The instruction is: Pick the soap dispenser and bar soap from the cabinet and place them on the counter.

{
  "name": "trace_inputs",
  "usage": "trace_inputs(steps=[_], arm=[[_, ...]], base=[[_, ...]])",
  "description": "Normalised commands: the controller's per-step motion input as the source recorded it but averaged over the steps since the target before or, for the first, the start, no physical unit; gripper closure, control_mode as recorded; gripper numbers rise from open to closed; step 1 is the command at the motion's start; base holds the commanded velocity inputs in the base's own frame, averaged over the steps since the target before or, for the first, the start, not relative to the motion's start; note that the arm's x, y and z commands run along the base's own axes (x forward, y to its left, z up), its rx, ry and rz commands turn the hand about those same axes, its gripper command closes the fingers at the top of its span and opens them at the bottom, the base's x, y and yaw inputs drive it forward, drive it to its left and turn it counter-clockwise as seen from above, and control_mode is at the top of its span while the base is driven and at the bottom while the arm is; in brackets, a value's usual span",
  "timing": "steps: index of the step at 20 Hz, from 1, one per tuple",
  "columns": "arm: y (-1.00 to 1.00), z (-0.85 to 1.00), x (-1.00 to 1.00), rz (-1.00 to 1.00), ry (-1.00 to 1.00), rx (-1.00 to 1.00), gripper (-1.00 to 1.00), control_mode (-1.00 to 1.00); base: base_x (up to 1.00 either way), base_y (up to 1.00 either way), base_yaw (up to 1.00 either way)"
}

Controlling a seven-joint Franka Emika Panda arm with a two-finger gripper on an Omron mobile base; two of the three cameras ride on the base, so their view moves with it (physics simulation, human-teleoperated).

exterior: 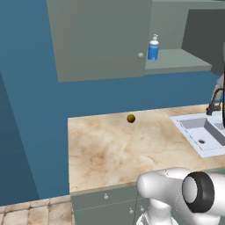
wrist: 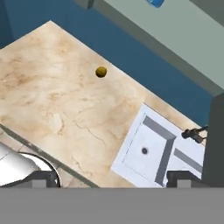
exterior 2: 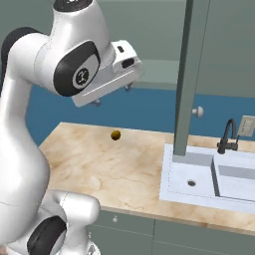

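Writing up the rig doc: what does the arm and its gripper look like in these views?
Glossy white rounded arm segments with black joint rings and dark grey round caps; one cap carries a small white circular mark. The white boxy hand has a dark slot on its side. The gripper has two small dark grey, blocky finger tips. No cables visible.

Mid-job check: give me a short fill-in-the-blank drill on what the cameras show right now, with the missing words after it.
1. The blue soap dispenser stands on the cabinet's inner ____.
2. The small dark-yellow ball lies on the ____.
3. The sink is set into the counter to the ____ of the ball.
4. The claw's fingers stand ____, holding nothing.

Missing words: shelf; counter; right; open
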Motion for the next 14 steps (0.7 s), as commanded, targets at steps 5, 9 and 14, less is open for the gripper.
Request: trace_inputs(steps=[5,9,14], arm=[[0.33,-0.08,-0.42,-0.09,-0.45,0.03,-1.00,-1.00],[0.12,-0.15,-0.28,-0.17,-0.26,0.24,-1.00,-1.00],[0.00,0.04,-0.16,-0.05,-0.02,0.37,-1.00,-1.00]], base=[[0.00,0.00,0.00],[0.00,0.00,0.00],[0.00,0.00,0.00]])
